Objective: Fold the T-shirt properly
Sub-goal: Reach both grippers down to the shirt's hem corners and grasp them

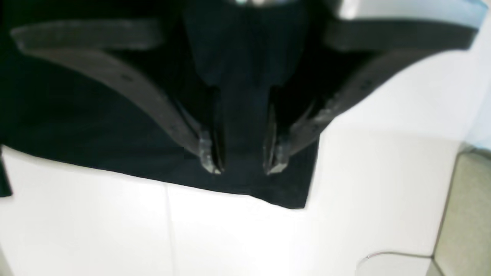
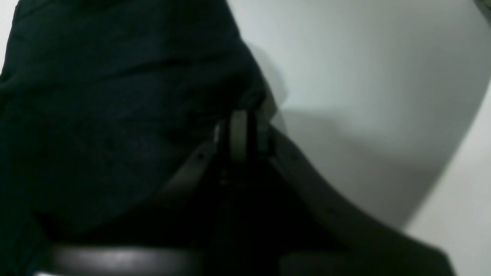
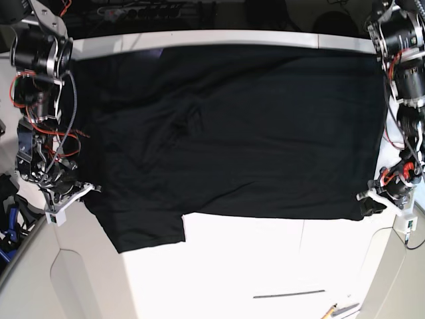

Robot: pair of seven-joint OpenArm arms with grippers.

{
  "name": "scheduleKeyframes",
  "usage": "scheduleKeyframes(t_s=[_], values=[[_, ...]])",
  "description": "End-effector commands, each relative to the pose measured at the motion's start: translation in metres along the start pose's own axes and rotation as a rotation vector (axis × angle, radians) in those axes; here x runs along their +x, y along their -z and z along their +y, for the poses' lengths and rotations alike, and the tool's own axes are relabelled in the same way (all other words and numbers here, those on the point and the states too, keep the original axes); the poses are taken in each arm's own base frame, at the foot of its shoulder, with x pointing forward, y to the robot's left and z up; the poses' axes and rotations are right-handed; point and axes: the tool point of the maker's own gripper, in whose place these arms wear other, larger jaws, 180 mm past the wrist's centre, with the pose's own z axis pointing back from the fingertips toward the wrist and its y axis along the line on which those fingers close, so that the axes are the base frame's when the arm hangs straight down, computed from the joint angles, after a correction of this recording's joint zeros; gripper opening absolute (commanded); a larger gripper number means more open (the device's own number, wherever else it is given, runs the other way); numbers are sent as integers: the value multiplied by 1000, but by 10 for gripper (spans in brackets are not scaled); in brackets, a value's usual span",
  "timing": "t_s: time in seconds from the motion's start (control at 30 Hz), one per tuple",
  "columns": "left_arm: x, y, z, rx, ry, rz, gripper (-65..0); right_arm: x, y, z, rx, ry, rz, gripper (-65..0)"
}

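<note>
The black T-shirt (image 3: 232,133) lies spread flat over the white table (image 3: 265,266), with one sleeve (image 3: 149,232) pointing to the front left. My left gripper (image 3: 366,199) is at the shirt's front right corner. In the left wrist view its fingers (image 1: 210,159) are a little apart, and the gripper (image 1: 243,170) is moving well above the flat cloth (image 1: 96,126) near the hem corner (image 1: 303,199). My right gripper (image 3: 86,189) is at the shirt's left edge. In the right wrist view it (image 2: 245,132) is shut, with bunched black cloth (image 2: 115,115) at its tips.
The table has panel seams (image 3: 302,252) in front of the shirt. A thin dark line (image 3: 289,293) and small pen-like items (image 3: 339,310) lie near the front edge. Cables and gear (image 3: 153,10) sit behind the table. A beige surface (image 1: 468,214) lies beyond the table's right edge.
</note>
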Motion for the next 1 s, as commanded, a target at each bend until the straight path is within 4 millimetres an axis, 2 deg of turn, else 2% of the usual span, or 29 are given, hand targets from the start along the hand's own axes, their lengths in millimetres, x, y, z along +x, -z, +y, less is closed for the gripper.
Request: scheduleKeyframes(t_s=[0.0,0.2,0.23,0.3,0.33,0.43,0.53,0.67,0.97], values=[[34,-1,5,2,-13,-87,-435,22,-5,-3,-6,-10,-46,-650],[50,21,23,33,-113,-109,-431,22,-5,-3,-6,-10,-46,-650],[48,24,25,36,-124,-97,-401,22,-5,-3,-6,-10,-46,-650],[40,29,29,46,-132,-63,-331,22,-5,-3,-6,-10,-47,-650],[35,30,31,56,-121,-48,-317,22,-5,-3,-6,-10,-47,-650],[14,34,48,145,-80,-7,-318,22,-5,-3,-6,-10,-46,-650],[-6,36,55,176,-86,29,-318,22,-5,-3,-6,-10,-46,-650],[-23,37,56,170,-111,68,-318,22,-5,-3,-6,-10,-47,-650],[-25,46,34,91,-141,54,-319,22,-5,-3,-6,-10,-47,-650]])
